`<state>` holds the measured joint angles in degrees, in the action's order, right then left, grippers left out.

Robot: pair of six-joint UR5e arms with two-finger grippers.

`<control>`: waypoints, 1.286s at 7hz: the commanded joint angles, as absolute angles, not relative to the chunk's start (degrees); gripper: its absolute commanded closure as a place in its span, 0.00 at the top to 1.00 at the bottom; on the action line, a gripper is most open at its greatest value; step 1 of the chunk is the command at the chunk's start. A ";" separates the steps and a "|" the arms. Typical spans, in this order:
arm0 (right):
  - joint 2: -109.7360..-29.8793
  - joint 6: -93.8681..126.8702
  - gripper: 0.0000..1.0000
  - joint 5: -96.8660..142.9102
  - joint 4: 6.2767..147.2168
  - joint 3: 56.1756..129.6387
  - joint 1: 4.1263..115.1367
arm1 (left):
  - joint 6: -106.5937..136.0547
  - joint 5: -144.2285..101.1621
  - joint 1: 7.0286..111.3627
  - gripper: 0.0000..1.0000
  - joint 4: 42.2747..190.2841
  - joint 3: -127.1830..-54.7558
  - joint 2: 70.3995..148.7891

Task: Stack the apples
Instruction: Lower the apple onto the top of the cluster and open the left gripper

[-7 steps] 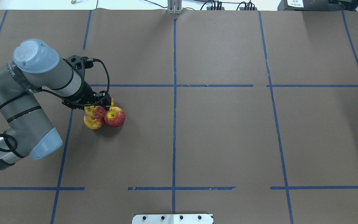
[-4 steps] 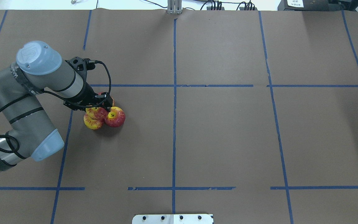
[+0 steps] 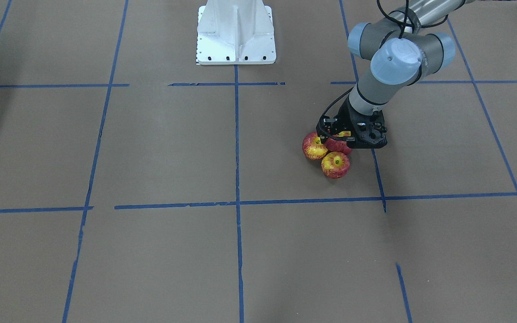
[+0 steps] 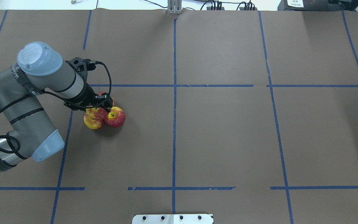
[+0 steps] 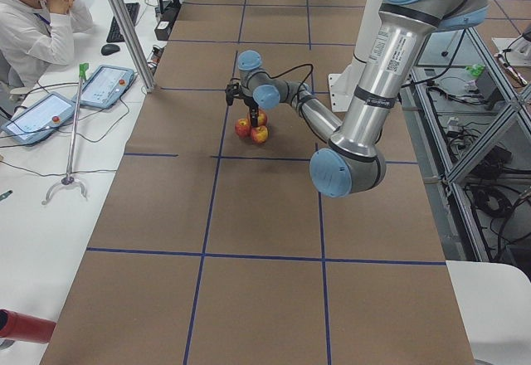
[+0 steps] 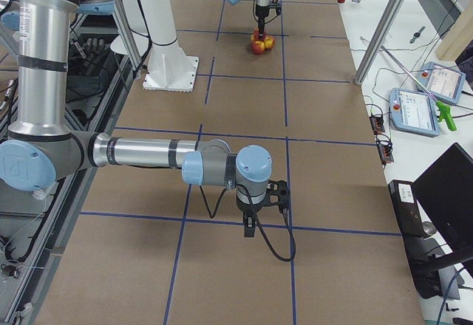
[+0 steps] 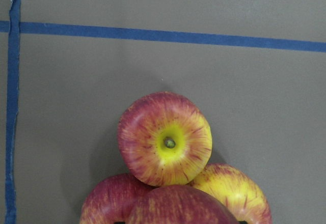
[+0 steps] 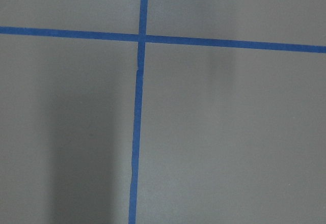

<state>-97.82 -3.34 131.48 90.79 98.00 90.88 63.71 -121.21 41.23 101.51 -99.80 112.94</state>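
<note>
Three red and yellow apples lie touching on the brown paper: one with its yellow hollow up [image 4: 114, 117] [image 7: 165, 140], a yellower one [image 4: 92, 123] [image 7: 232, 193] and a redder one [image 7: 104, 206]. My left gripper [image 4: 99, 105] [image 3: 343, 140] stands straight down over them. It is shut on the darker, mostly red apple [image 7: 178, 206] [image 3: 340, 146], which sits on top of the three. The cluster also shows in the exterior left view [image 5: 253, 127]. My right gripper [image 6: 251, 229] hangs over bare paper far from the apples. I cannot tell whether it is open or shut.
The white robot base [image 3: 236, 31] stands at the table's near-robot edge. Blue tape lines [image 4: 174, 93] grid the paper. An operator [image 5: 33, 17] sits beside tablets [image 5: 99, 83] past the table's far side. A metal post [image 5: 124, 25] stands there.
My left arm has hardly moved, the gripper staying over the cluster. The apples on the table have not moved.
</note>
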 commanded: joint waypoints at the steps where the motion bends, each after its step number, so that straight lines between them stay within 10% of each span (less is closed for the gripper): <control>1: -97.82 -3.34 1.00 131.48 90.79 98.00 90.88 | 63.72 -121.20 41.13 0.53 101.51 -99.58 113.29; 4: -97.82 -3.34 1.00 131.48 90.79 98.00 90.88 | 63.55 -121.20 41.13 0.98 101.51 -99.58 113.47; 9: -97.82 -3.34 1.00 131.48 90.79 98.00 90.88 | 63.02 -121.46 44.10 0.99 100.47 -105.52 112.68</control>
<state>-97.82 -3.34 131.48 90.79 98.00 90.88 63.19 -121.20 42.28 101.24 -101.91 113.16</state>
